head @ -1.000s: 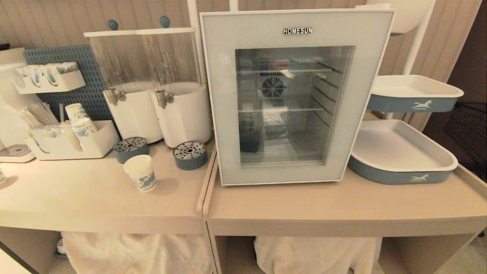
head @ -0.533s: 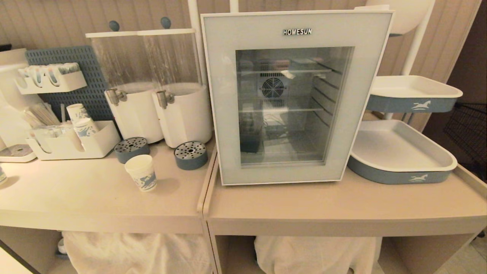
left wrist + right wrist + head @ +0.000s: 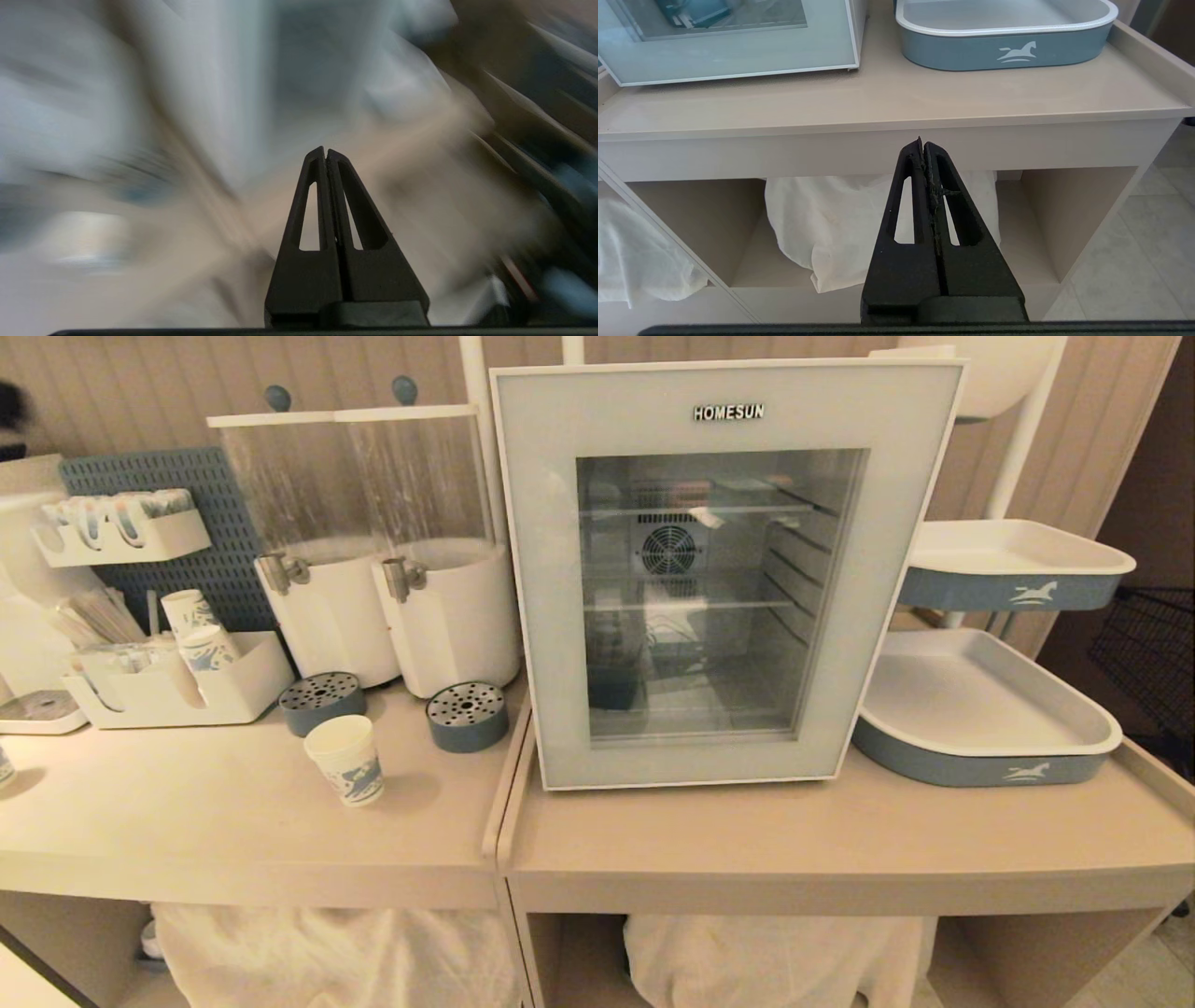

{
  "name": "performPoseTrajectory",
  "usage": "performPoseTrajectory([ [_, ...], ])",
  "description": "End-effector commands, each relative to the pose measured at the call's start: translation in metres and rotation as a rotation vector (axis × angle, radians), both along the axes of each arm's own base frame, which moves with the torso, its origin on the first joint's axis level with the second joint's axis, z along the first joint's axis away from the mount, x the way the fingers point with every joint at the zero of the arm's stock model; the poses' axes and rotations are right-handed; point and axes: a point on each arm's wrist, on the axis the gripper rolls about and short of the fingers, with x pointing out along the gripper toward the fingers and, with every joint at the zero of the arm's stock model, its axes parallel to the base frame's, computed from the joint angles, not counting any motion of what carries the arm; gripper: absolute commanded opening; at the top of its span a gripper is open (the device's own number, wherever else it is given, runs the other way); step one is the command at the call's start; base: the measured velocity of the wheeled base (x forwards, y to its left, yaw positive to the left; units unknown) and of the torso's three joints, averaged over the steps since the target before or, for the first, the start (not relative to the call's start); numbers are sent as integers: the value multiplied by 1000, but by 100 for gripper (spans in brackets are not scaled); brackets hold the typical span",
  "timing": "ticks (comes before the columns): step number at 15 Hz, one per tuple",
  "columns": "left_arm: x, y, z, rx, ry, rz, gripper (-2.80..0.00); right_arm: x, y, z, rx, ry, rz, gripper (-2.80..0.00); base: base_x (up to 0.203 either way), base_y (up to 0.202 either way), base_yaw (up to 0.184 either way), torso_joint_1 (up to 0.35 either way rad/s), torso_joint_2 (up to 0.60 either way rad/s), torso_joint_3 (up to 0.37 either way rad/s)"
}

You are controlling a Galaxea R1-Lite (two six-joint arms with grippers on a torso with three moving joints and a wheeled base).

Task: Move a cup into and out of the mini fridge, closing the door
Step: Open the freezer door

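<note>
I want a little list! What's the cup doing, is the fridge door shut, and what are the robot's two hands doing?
cup: the cup stands upright on the left counter, in front of the drink dispensers, empty
mini fridge: the mini fridge sits on the right counter, beside the cup's counter
door: the door is closed
left gripper: the left gripper is shut, holds nothing
right gripper: the right gripper is shut, holds nothing, low before the counter's front edge
trays: two blue trays right of the fridge

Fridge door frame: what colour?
Pale grey-blue door around a glass window, clearest in the head view.
</note>
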Motion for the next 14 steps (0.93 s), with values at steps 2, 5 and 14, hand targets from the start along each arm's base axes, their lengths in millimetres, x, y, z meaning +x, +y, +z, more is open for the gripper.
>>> performPoseTrajectory([
  [2, 128, 45, -104, -185, 214, -423, -280, 0, 0, 0, 0, 0, 1, -280, 0, 0, 0, 0, 0, 0],
  [5, 172, 66, -162, -162, 156, -468, 0, 0, 0, 0, 0, -1, 1, -280, 0, 0, 0, 0, 0, 0],
  [14, 239, 2, -201, -43, 32, -687, 0, 0, 0, 0, 0, -1, 1, -280, 0, 0, 0, 0, 0, 0],
])
